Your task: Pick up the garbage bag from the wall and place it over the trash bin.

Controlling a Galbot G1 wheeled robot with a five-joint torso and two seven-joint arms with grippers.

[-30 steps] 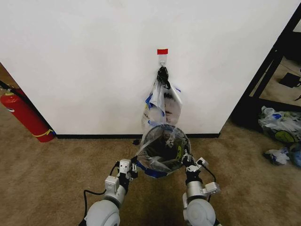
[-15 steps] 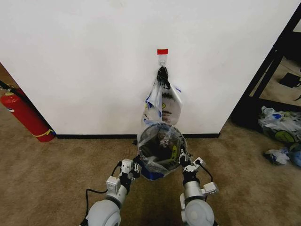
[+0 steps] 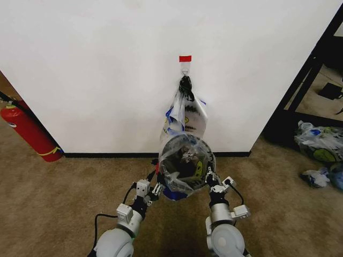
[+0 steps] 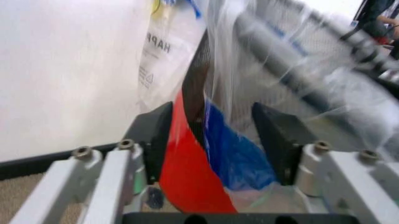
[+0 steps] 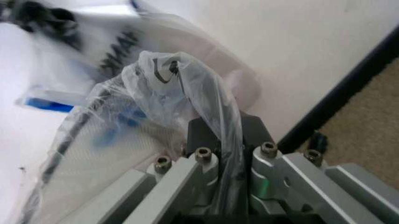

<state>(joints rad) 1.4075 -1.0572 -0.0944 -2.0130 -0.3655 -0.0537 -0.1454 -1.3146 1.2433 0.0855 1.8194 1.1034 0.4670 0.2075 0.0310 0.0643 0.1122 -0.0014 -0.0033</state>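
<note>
Garbage bag: the thin clear garbage bag (image 3: 185, 170) lay draped over the mouth of the trash bin (image 3: 172, 191), its plastic pulled across the rim and hanging down the sides, a yellow face print showing on the robot's right side.
Trash bin: the black wire-mesh bin stood on the carpet (image 3: 69, 193) close to the wall (image 3: 96, 69), just below the hook; a strip of red and a blue bag handle (image 4: 234, 149) showed in the left wrist view.
Left end effector: the left end effector (image 3: 156, 188) sat at the bin's left side; seen from its wrist, the two dark fingers (image 4: 279, 135) stood apart, with the bin's side and the bag's plastic between them.
Right end effector: the right end effector (image 3: 210, 178) sat at the bin's right rim, its fingers (image 5: 201, 133) pinched narrow on a fold of the garbage bag (image 5: 187, 102) and the rim wire beneath it.
Wall: the white wall carried a small hook (image 3: 185, 67) topped with red tape (image 3: 185, 58); a bunch of similar bags (image 3: 185, 116) tied with a black knot hung from it, directly behind the bin.
Surroundings: a red fire extinguisher (image 3: 28, 131) leaned at the wall's left end, and stuffed clear bags (image 3: 319, 145) lay on the carpet far to the right, beside a dark frame (image 3: 300, 85).
</note>
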